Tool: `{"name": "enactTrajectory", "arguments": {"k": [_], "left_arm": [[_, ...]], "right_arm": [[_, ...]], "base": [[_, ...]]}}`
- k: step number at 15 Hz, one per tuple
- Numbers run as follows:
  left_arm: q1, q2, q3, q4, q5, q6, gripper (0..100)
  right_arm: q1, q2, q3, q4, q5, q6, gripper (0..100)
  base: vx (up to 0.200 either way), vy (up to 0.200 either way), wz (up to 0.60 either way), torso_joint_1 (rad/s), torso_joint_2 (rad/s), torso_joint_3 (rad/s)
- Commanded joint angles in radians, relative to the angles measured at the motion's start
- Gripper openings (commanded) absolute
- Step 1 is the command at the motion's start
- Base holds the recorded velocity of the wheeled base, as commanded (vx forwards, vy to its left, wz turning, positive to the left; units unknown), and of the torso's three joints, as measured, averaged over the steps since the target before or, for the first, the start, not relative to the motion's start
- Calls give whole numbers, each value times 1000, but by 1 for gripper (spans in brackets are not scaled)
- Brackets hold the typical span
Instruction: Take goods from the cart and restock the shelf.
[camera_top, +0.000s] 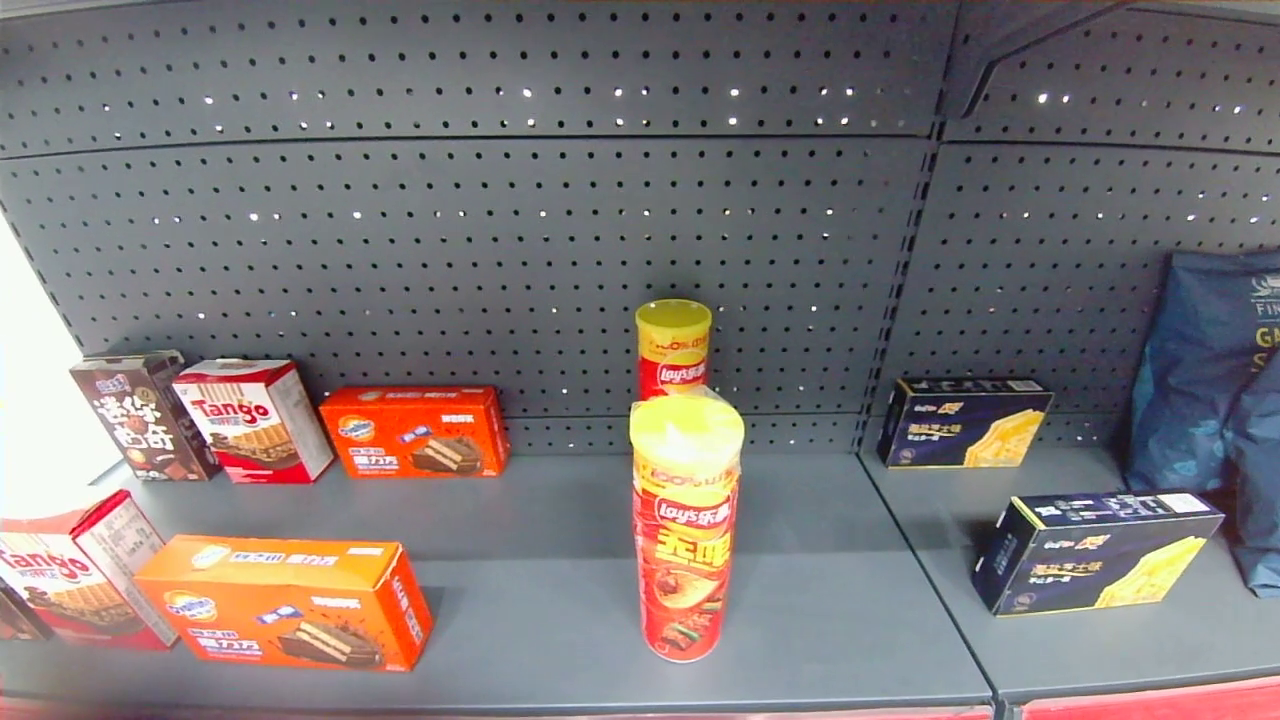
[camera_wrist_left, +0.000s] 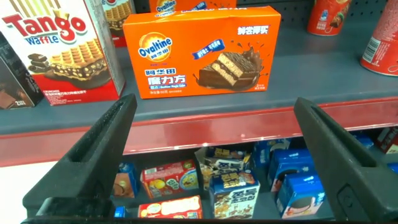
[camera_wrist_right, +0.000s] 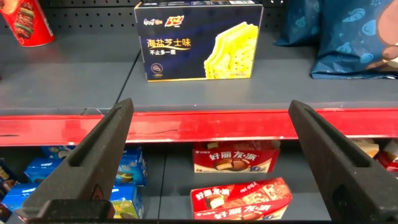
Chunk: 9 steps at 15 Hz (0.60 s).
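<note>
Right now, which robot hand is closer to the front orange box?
Left. The left gripper faces the orange box straight on, from in front of the shelf. The right gripper is off to the side, facing the dark blue box instead.

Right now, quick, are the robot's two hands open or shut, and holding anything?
Left gripper: open, holding nothing.
Right gripper: open, holding nothing.
</note>
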Motion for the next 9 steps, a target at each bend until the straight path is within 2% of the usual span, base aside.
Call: {"name": "enactTrajectory", "arguments": {"k": [1,9], "left_arm": [[1,0,0,0,0,0,100],[1,0,0,0,0,3,100]], "right_arm": [[0,0,0,0,0,0,100],[0,0,0,0,0,0,100]], "base": [[0,0,0,0,0,0],[0,0,0,0,0,0]]}}
